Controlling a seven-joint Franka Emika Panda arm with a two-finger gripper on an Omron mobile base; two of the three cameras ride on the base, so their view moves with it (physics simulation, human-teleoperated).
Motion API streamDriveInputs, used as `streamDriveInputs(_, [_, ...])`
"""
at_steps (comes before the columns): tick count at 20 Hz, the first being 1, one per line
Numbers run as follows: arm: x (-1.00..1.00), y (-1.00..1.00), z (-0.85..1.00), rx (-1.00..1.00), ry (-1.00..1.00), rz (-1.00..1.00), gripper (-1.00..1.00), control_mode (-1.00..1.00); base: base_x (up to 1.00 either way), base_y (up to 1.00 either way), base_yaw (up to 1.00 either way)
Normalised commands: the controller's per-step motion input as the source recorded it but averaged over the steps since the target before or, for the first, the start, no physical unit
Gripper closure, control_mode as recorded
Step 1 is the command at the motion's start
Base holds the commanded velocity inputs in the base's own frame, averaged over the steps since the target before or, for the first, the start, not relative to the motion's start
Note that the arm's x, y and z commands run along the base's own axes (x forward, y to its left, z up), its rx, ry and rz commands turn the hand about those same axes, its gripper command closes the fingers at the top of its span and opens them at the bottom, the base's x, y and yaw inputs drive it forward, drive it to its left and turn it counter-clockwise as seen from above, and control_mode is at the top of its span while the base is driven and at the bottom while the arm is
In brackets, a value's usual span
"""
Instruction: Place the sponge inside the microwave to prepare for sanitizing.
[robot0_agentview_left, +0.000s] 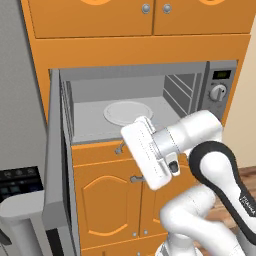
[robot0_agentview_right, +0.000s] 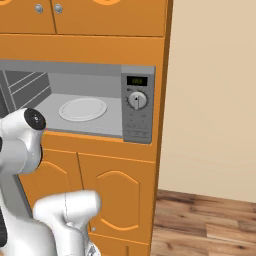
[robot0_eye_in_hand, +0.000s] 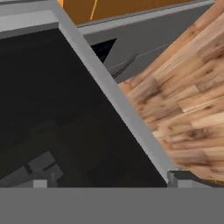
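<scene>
Here, microwave (robot0_agentview_left: 150, 107) open beside gripper (robot0_agentview_left: 131, 142)

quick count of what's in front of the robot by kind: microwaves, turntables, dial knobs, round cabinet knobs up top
microwave: 1
turntable: 1
dial knob: 1
round cabinet knobs: 2
total: 5
</scene>
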Motion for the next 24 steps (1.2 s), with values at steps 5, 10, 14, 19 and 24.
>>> streamDriveInputs(5, [0.77, -0.6, -0.16, -0.13, -0.21, 0.25, -1.0, -1.0, 0.0, 0.0, 0.0])
streamDriveInputs(10, [0.42, -0.61, 0.0, -0.4, -0.3, 0.42, -1.0, -1.0, 0.0, 0.0, 0.0])
streamDriveInputs(14, [0.14, -0.56, 0.0, -0.54, -0.39, 0.57, -1.0, -1.0, 0.0, 0.0, 0.0])
streamDriveInputs(19, [-0.01, -0.33, 0.0, -0.67, -0.32, 0.52, -1.0, -1.0, 0.0, 0.0, 0.0])
streamDriveInputs(24, [-0.13, -0.06, 0.05, -0.53, -0.14, 0.29, -1.0, -1.0, 0.0, 0.0, 0.0])
